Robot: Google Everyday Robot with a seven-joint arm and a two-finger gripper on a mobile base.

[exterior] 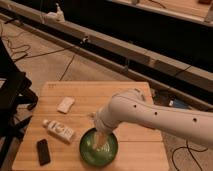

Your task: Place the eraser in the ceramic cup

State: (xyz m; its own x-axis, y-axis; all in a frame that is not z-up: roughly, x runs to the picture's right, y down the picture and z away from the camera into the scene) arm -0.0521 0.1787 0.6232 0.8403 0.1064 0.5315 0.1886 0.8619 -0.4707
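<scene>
1. Gripper [100, 142] hangs well above the green plate [84, 152], near the table's [137, 156] front edge. It's spread.
2. Off to its left, well apart and about as near to me, the eraser [43, 151] lies flat on the wood, untouched.
3. Left of the gripper and a little beyond it lies a white tube [59, 130]. Farther back sits a white block [65, 104].
4. I can't see the ceramic cup. I'd guess the arm [150, 112] behind the gripper hides it.
5. My read is that nothing is done yet. Reaching, grasping, carrying and dropping the eraser into the cup all remain.
</scene>
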